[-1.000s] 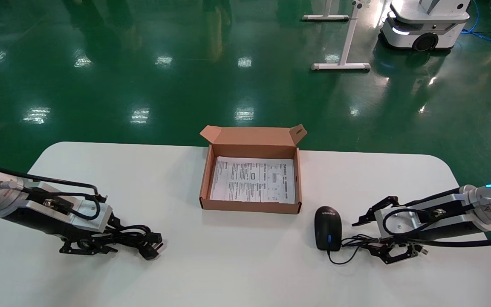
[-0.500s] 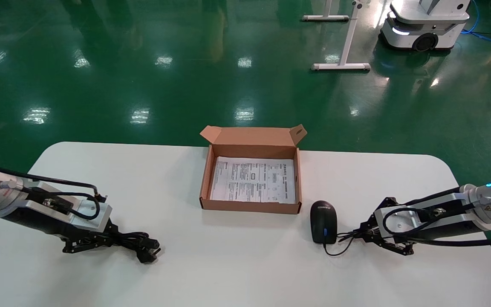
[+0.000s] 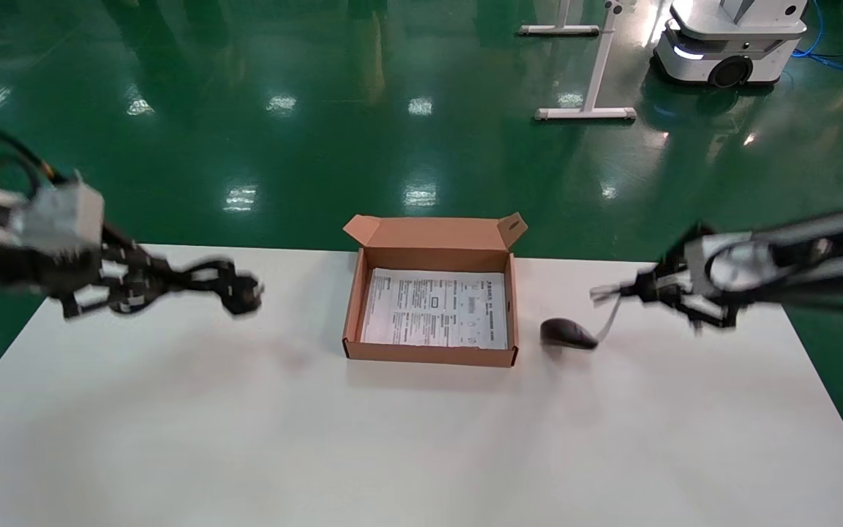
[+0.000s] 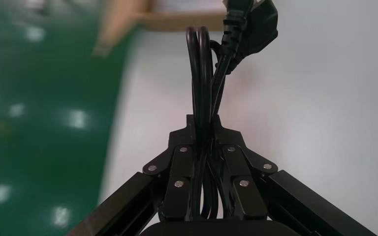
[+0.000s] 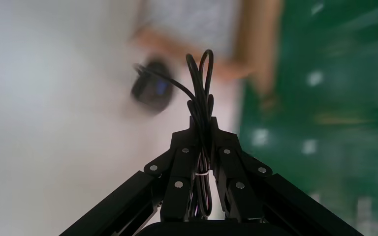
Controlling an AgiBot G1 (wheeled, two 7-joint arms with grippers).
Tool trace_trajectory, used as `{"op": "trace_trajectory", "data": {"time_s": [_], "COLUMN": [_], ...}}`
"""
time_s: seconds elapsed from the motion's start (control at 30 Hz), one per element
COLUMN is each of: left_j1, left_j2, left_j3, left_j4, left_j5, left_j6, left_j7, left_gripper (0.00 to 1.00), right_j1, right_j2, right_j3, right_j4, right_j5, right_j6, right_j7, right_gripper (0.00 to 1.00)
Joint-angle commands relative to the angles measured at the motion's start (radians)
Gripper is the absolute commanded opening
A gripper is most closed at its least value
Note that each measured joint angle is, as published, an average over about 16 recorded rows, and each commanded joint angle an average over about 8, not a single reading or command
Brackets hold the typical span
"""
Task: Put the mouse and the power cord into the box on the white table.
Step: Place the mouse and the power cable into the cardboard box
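Over the white table's left far edge, the left gripper is clenched on the raised power cord. The box sits open at the far middle. The right gripper grasps the cable of the mouse, which dangles beside the box's right wall. Better to swing slowly and lower each well inside.

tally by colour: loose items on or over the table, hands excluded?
Black: 2, the power cord clamped in the left hand, and the mouse, hanging by its thin cable from the right hand
Brown: 1, the box, open on the white table
White: 1, the printed sheet lining the box
Total: 4
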Motion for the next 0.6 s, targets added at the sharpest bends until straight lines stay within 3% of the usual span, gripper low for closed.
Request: {"op": "trace_trajectory", "data": {"time_s": [0.03,0.3,0.6], "left_j1": [-0.051,-0.144,-0.15], "left_j2": [-0.023,0.045,0.105], "left_j3": [-0.011,-0.042,-0.064], "left_j4": [-0.006,-0.059,-0.116], "left_j5": [-0.017,-0.069,-0.099], "left_j6": [0.006,-0.039,-0.106], "left_j7": [-0.027,-0.189,-0.249], "left_gripper": [0.0,0.0,0.0], "right_j1": [0.047,0.083,0.05], "right_j2": [0.006,-0.096,-0.211], "right_j3": [0.008,0.04,0.055], "right_j4": [0.016,0.036,0.023], "right_j5": [0.01,0.058,0.08], "right_j6": [-0.017,0.031,0.125], "right_j7": [0.005,0.043,0.026], "right_gripper": [0.0,0.0,0.0]}}
